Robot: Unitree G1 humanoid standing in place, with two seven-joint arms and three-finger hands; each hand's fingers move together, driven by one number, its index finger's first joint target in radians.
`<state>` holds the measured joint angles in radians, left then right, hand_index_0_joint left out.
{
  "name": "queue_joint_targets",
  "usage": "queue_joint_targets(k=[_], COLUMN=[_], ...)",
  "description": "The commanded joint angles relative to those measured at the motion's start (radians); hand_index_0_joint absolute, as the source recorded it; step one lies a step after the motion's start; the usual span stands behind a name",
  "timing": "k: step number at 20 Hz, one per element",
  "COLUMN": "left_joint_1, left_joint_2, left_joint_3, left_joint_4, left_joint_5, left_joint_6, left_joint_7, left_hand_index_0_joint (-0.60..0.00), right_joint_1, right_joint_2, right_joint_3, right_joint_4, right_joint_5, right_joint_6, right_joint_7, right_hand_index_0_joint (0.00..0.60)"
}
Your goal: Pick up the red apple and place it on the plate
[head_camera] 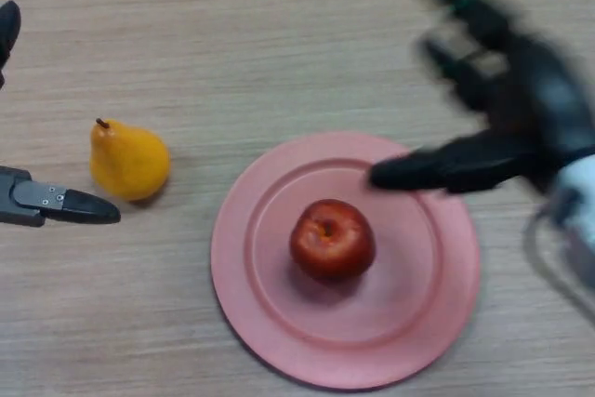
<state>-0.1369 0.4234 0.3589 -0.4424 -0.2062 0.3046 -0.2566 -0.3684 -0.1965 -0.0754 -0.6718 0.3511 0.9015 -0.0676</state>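
Wood-grain table (279, 34), pink plate (437, 323) bearing red apple (332, 239), yellow pear (128, 161) alongside

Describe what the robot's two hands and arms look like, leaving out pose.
The right hand is black, with thick rounded fingers and a thumb; a white wrist section shows behind it. The left hand shows a grey metal segment ending in a black rounded tip, plus black fingertips at the frame's edge.

Wood-grain counter (279, 44) carries three items — pink plate (279, 323), red apple on it, and yellow pear (130, 160) lying left of the plate.
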Motion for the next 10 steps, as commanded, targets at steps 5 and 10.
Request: queue_joint_targets(k=[5, 10], left_joint_1=[0.006, 0.040], left_joint_2=[0.013, 0.014], left_joint_3=[0.072, 0.101], left_joint_4=[-0.095, -0.193], left_joint_5=[-0.071, -0.116], left_joint_6=[-0.078, -0.017], left_joint_7=[-0.014, -0.050], left_hand_index_0_joint=[0.000, 0.000], right_joint_1=[0.224, 0.241], right_joint_2=[-0.147, -0.135], right_joint_3=[-0.167, -0.210], right_joint_4=[-0.215, -0.317], right_joint_5=[0.087, 0.119], right_joint_6=[-0.174, -0.130], right_joint_7=[0.132, 0.096], right_hand_index_0_joint=[0.000, 0.000])
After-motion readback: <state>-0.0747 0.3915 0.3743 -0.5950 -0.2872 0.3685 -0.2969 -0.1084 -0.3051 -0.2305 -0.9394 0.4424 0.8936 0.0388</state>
